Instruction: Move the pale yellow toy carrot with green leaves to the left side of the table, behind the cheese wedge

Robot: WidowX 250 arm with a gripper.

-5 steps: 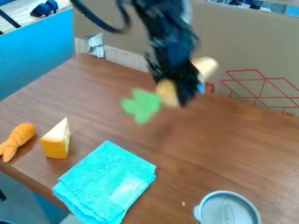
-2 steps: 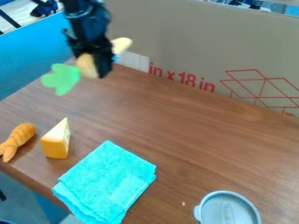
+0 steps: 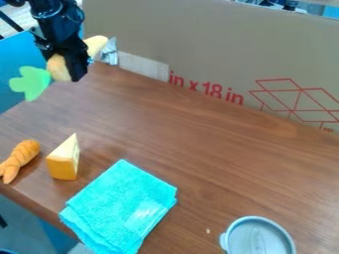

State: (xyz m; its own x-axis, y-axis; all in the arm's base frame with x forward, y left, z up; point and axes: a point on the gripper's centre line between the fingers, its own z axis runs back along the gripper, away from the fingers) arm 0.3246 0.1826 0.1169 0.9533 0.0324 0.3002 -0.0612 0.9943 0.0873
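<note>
At the upper left my gripper point(image 3: 69, 69) is shut on a pale yellow toy vegetable point(image 3: 58, 68) with green leaves point(image 3: 30, 82), held above the table's far left corner. The toy's pale end sticks out on the right of the gripper, the leaves on the left. Below, near the table's left edge, lie an orange toy point(image 3: 23, 155) shaped like a twisted carrot and, beside it, a yellow cheese wedge point(image 3: 64, 159) standing upright. A folded turquoise cloth point(image 3: 120, 206) is spread in front of them.
A grey metal lid or pot point(image 3: 258, 238) sits at the front right edge of view. A tall cardboard wall point(image 3: 218, 54) closes the table's back, and a blue panel point(image 3: 13, 69) stands at the left. A foil piece point(image 3: 110, 51) is at the back corner.
The gripper has moved left across the back of the table and somewhat up, carrying the leafy toy with it. The cloth, cheese and orange toy have stayed put.
</note>
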